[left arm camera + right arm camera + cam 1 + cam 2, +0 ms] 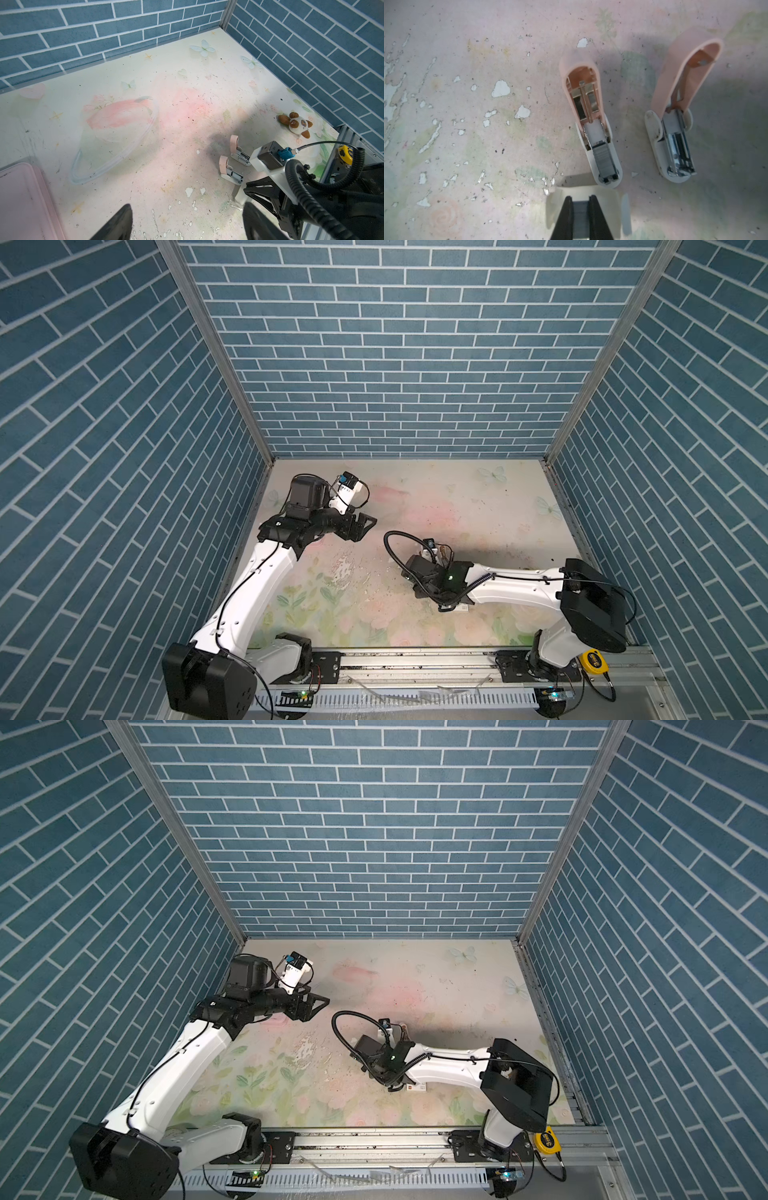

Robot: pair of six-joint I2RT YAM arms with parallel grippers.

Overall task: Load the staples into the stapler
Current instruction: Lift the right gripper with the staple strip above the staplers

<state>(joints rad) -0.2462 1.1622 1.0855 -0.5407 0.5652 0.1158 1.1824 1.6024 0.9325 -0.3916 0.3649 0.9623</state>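
Two mini staplers with pink lids swung up lie side by side in the right wrist view. One stapler [600, 145] has a grey strip in its channel, while the other stapler [675, 145] shows a bare metal channel. My right gripper [581, 199] is shut on a grey strip of staples [581, 216], just short of the first stapler's front and over a white card tray [612, 205]. My left gripper [187, 222] hangs open above bare mat, off to the left of both staplers [230, 170]. In both top views the right wrist [440, 576] hides the staples.
A white sleeve with a red mark [415, 1088] lies under the right forearm. A small panda plush [296, 124] sits near the right wall. A pink tray [25, 197] lies by the left gripper. A yellow tape measure [594, 659] rests on the front rail.
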